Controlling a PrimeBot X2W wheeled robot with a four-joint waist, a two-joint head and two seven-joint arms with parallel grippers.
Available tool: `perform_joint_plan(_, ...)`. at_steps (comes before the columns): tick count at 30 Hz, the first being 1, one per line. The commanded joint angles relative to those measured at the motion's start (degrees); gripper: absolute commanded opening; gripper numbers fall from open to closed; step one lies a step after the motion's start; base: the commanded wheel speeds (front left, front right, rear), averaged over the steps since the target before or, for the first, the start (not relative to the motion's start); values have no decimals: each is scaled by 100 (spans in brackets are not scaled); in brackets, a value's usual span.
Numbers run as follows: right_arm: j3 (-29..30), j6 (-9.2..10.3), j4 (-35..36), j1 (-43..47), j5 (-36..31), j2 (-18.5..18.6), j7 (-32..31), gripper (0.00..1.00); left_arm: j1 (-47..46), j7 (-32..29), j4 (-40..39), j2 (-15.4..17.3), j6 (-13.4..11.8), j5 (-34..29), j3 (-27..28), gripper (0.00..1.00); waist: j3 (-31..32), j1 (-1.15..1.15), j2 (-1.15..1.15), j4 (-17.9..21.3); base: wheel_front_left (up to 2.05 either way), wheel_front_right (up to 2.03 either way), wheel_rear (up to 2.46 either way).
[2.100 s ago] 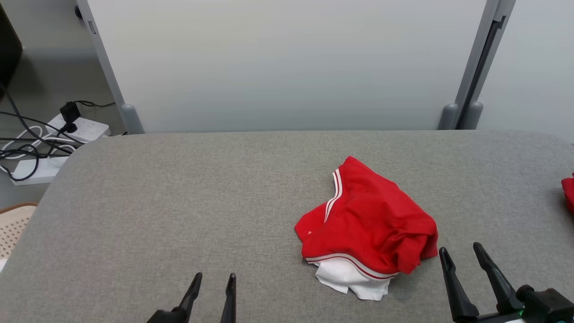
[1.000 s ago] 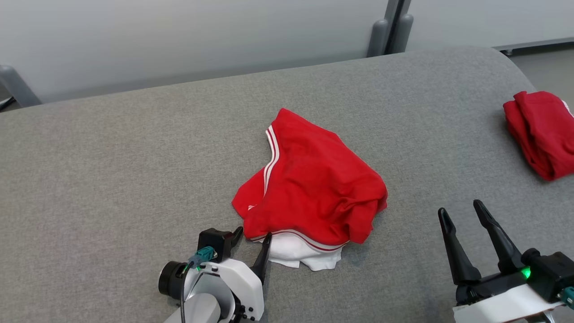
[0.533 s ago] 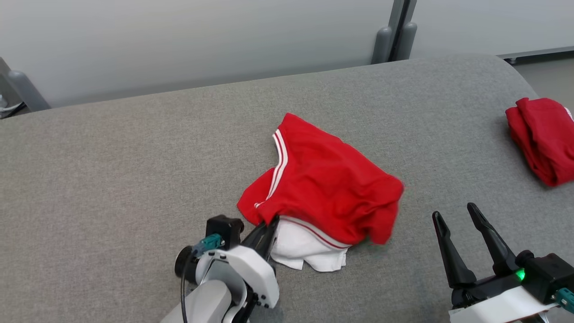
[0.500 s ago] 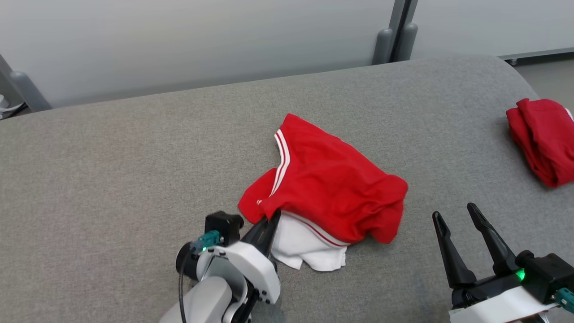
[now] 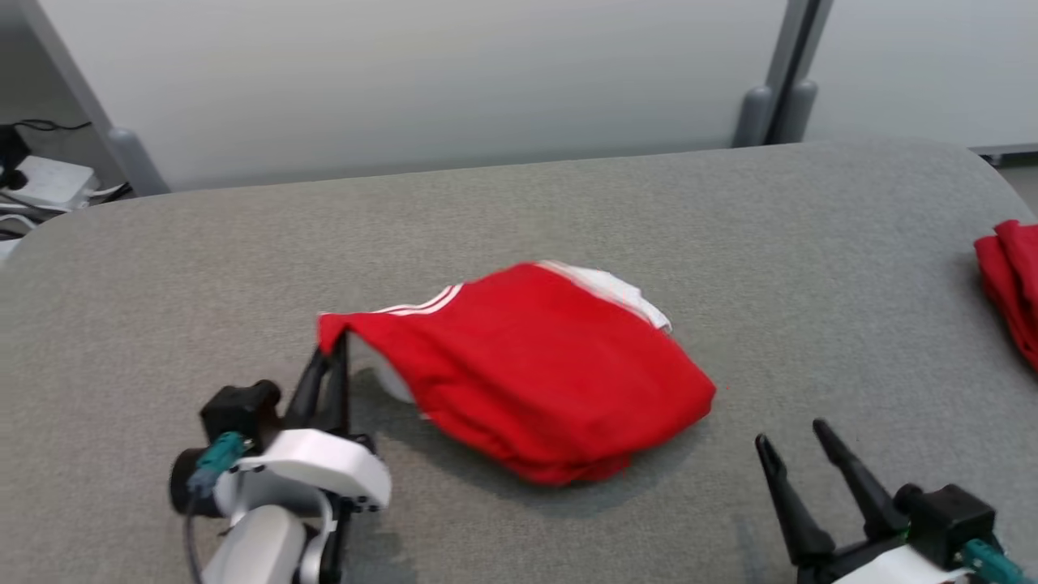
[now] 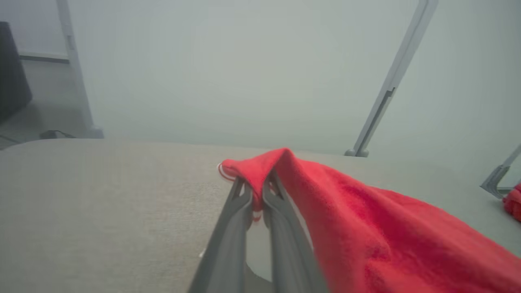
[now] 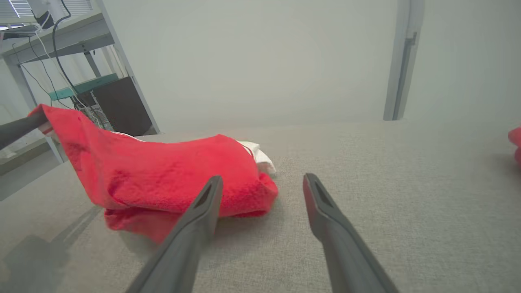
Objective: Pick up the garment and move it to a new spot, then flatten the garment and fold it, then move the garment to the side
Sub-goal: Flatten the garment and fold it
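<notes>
The garment (image 5: 535,365) is red with white stripes and a white part, lying crumpled mid-table. My left gripper (image 5: 332,345) is shut on its left corner, which is lifted off the surface; the rest trails to the right. In the left wrist view the red corner (image 6: 256,171) is pinched between my fingertips. My right gripper (image 5: 791,442) stands open at the lower right, apart from the garment. The right wrist view shows the garment (image 7: 171,179) ahead and left of my open right gripper (image 7: 262,183).
A grey fabric table (image 5: 519,211) spans the view, its far edge rounded. A second red cloth (image 5: 1010,284) lies at the right edge. Pale wall panels with grey posts (image 5: 770,105) stand behind. Cables and a power strip (image 5: 40,178) sit at far left.
My left gripper closed on the garment's edge and pulled it up and to the left, turning the cloth over. The head camera has shifted. The right gripper stays open.
</notes>
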State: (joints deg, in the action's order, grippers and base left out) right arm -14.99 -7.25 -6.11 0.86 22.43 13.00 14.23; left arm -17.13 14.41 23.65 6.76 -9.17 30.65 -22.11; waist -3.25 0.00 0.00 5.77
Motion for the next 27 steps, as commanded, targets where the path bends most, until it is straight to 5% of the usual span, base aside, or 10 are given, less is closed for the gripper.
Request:
perform_joint_plan(1,-245,-24,-54,-15,109,135,77,100,19,58,-322,168,-128,-118,425,0,57,0,0,-144,0,0,0)
perform_joint_plan(10,-803,-24,-801,-348,670,82,77,100,679,59,-645,331,-184,-325,971,0,152,0,0,-482,0,0,0)
perform_joint_plan(27,-1948,-24,-3452,-2117,3069,-358,71,100,467,59,-570,20,125,-606,641,0,44,0,0,-1034,0,0,0)
